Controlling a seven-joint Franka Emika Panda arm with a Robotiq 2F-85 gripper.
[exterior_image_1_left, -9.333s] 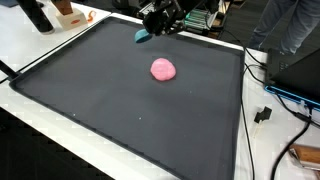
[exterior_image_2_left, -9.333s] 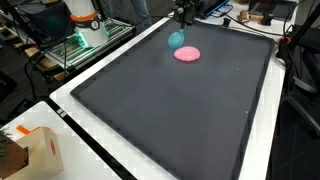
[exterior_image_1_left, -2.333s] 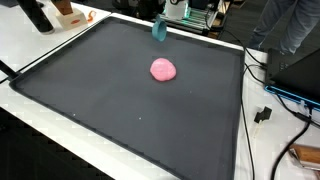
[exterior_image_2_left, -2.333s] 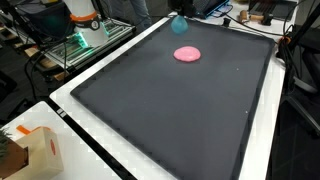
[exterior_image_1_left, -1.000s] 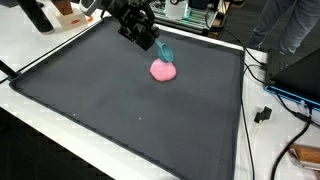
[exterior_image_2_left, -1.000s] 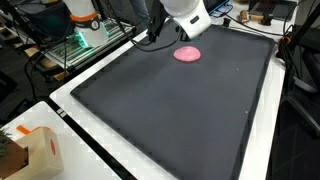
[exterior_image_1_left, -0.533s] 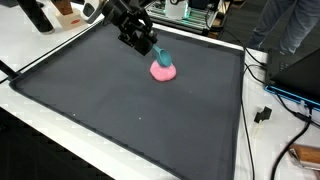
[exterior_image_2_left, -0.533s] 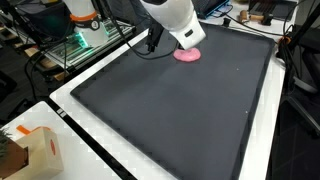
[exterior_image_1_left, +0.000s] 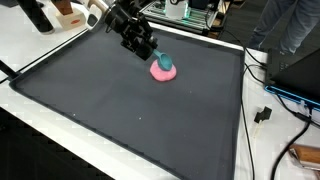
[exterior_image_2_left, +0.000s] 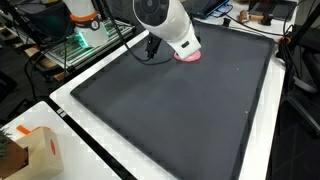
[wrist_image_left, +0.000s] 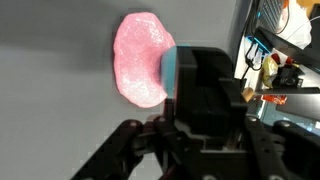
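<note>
Toward the far side of the black mat (exterior_image_1_left: 110, 110), a small teal object (exterior_image_1_left: 166, 63) sits clamped between the fingers of the gripper (exterior_image_1_left: 158, 57). In an exterior view its lower end meets the top of a pink lump (exterior_image_1_left: 162, 73), though contact cannot be told for sure. The pink lump lies flat on the mat, nearer the far edge than the near one. The wrist view shows only a thin strip of the teal object (wrist_image_left: 168, 72) beside the dark gripper body, with the pink lump (wrist_image_left: 142, 60) just next to it. In an exterior view the arm's white casing (exterior_image_2_left: 170, 25) hides the gripper and most of the lump — a pink edge (exterior_image_2_left: 190, 56) peeks out. A white table rim (exterior_image_1_left: 60, 150) frames the mat. A cardboard box (exterior_image_2_left: 35, 150) stands at a near corner, and cables (exterior_image_1_left: 263, 114) trail beside the mat.
</note>
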